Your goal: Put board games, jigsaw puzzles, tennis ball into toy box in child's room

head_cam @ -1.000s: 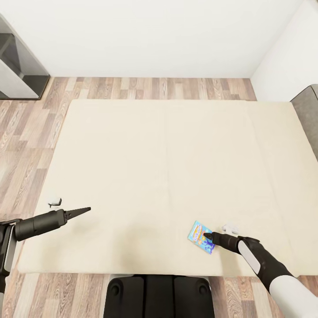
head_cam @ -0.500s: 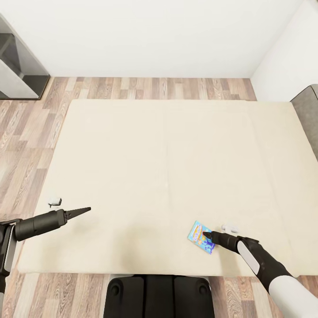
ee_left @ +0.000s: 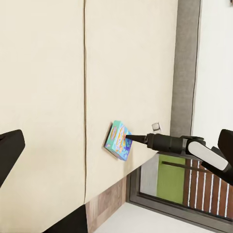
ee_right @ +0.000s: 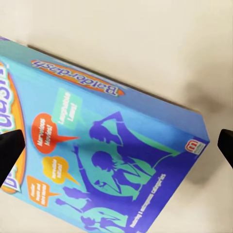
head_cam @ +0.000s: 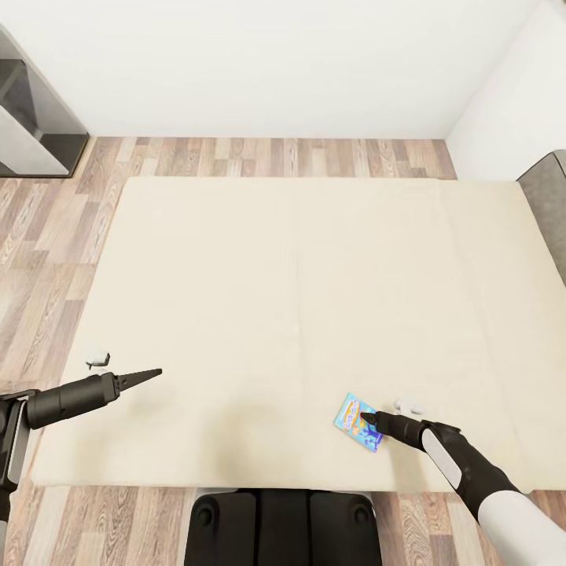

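On the cream bed [head_cam: 275, 259], wood-plank floor [head_cam: 47, 228] around, lies a blue board game [head_cam: 354, 418].

The right arm [head_cam: 464, 464] has stayed in nearly the same place since before.

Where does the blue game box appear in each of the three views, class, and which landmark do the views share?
Head view: blue game box lies on the bed near its front edge, lower right, at the right claw.
Left wrist view: box sits just below centre, at the bed's edge.
Right wrist view: box spans most of the picture.
Shared landmark: the cream bed cover under the box.
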### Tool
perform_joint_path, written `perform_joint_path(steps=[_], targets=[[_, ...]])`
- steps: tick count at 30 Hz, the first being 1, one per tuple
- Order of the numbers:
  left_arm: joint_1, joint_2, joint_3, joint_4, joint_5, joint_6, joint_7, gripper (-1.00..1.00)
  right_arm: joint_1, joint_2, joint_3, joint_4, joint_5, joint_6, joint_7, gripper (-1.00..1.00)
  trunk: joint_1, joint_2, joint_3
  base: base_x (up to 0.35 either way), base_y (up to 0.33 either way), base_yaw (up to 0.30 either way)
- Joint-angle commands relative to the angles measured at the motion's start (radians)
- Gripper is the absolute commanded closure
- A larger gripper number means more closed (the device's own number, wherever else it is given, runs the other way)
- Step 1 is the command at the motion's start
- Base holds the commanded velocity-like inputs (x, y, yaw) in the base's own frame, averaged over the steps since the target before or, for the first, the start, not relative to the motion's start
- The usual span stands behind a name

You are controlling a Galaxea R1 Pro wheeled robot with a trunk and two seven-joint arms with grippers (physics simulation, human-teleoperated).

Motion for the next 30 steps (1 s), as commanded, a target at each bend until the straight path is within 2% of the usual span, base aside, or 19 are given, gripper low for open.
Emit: perform_joint_path(steps=[1,20,30], targets=[[0.000,0.000,0.000,0.000,-0.002,0.011,-0.005,-1.00,0.000,-0.001,0.003,-0.001,-0.004,0.003,0.000,-1.00,0.001,-0.002,-0.001,0.000,0.000,0.000],[0.000,0.000,0.000,0.000,-0.002,0.011,-0.005,-1.00,0.000,0.009,0.003,-0.004,-0.004,0.004,0.000,-1.00,0.001,-0.002,-0.001,0.000,0.000,0.000],[0.000,0.001,0.000,0.000,-0.002,0.011,-0.005,-1.00,0.000,0.016,0.003,-0.004,-0.004,0.004,0.076,-1.00,0.001,-0.002,-0.001,0.000,0.000,0.000]])
